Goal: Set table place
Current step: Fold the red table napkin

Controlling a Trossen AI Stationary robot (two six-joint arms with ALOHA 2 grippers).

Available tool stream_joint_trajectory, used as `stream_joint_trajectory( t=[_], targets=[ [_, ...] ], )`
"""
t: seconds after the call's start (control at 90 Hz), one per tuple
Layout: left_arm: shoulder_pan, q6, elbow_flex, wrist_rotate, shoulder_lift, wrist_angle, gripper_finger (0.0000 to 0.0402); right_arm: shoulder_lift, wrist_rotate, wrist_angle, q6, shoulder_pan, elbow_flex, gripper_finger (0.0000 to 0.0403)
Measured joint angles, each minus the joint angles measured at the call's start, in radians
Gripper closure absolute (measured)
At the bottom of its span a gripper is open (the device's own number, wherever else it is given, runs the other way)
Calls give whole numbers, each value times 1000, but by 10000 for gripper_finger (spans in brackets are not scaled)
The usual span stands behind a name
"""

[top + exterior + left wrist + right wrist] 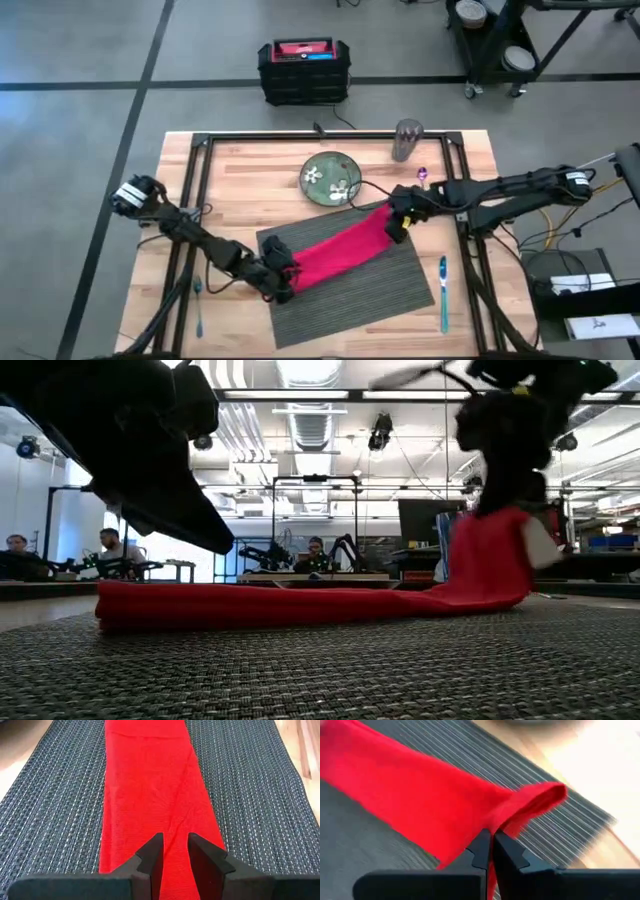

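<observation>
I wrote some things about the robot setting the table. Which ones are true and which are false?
1. The red napkin lies across the dark grey placemat. True.
2. The right gripper is pinching one end of the napkin. True.
3. The green plate sits on the placemat. False: it rests on the bare wood table beside the mat.
4. The glass is lying on its side on the napkin. False: it stands upright near the table's far edge.
5. The left gripper is over the napkin's other end. True.
</observation>
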State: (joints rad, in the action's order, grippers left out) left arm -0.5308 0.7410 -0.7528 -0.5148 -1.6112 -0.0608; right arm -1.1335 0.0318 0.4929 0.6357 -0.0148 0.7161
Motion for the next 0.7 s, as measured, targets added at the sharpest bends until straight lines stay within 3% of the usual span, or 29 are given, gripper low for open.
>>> stream_joint_trajectory(
  t=[0.133,0.533,0.7],
  targets=[
    [0,0,0,0,0,1,326,-61,-36,-165,18,-31,9,403],
    [1,0,0,2,14,3,326,-303,-39,-433,24,-151,112,403],
    [-3,49,0,113,59,30,326,-411,-39,-448,1,-181,206,403]
  ],
)
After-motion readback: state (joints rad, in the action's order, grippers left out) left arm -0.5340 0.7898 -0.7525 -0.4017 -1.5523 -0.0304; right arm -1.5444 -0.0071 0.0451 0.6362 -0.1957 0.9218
